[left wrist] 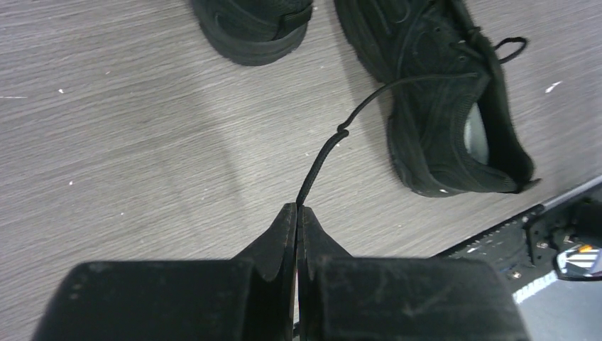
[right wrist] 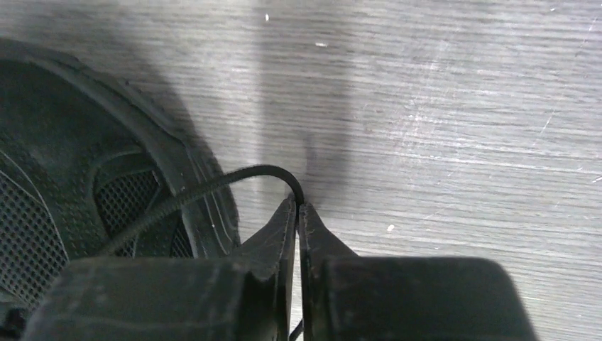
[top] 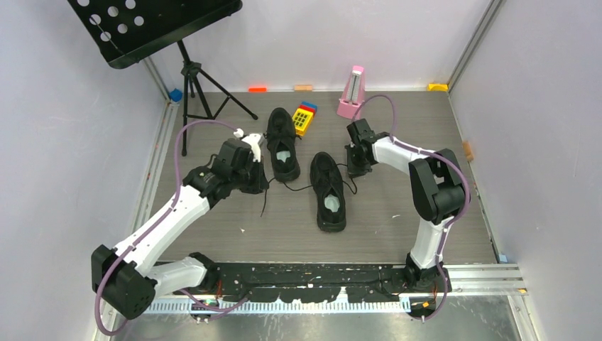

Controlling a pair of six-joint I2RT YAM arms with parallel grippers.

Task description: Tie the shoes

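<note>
Two black shoes lie on the grey table, one at the back [top: 282, 142] and one nearer the middle [top: 329, 190], both with pale insoles showing. My left gripper [top: 260, 182] sits to the left of them and is shut on a thin black lace [left wrist: 323, 160] that runs to the nearer shoe [left wrist: 440, 106]. The heel of the back shoe [left wrist: 252, 28] shows at the top of the left wrist view. My right gripper [top: 353, 169] is beside the nearer shoe's toe end [right wrist: 106, 177]. It is shut on another lace [right wrist: 234, 176], which curves from that shoe into the jaws.
A black music stand [top: 186, 71] stands at the back left. A pink metronome [top: 351, 92] and a yellow toy block set [top: 305, 117] sit near the back wall, and small coloured blocks [top: 257, 89] lie along it. A loose lace end [top: 264, 204] trails on the table.
</note>
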